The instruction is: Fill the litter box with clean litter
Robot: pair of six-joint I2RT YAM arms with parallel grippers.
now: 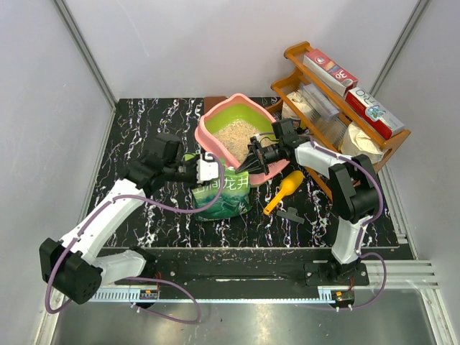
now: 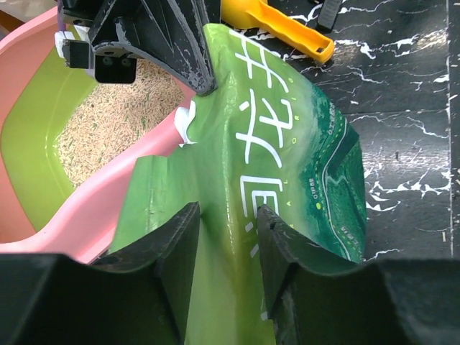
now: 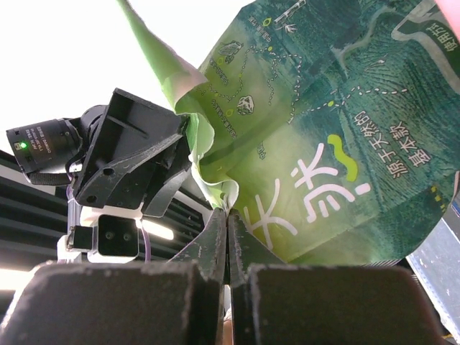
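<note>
The pink litter box (image 1: 213,113) with lime-green inner walls stands at the back centre, and beige clean litter (image 1: 233,135) lies in it. The litter (image 2: 108,122) also shows in the left wrist view, inside the pink rim (image 2: 79,215). A green bag (image 1: 224,192) with white characters stands upright against the box's near side. My left gripper (image 1: 218,172) straddles a fold of the bag (image 2: 287,144), and the left gripper's (image 2: 228,210) fingers are closing on that fold from both sides. My right gripper (image 1: 249,164) is shut on the bag's torn top edge (image 3: 215,165), its fingers meeting at the tip (image 3: 227,213).
A yellow-orange scoop (image 1: 282,192) lies on the black marbled table (image 1: 136,136) right of the bag, with a small dark clip (image 1: 291,213) near it. A brown wooden rack (image 1: 338,108) holding boxes stands at the back right, close behind the right arm.
</note>
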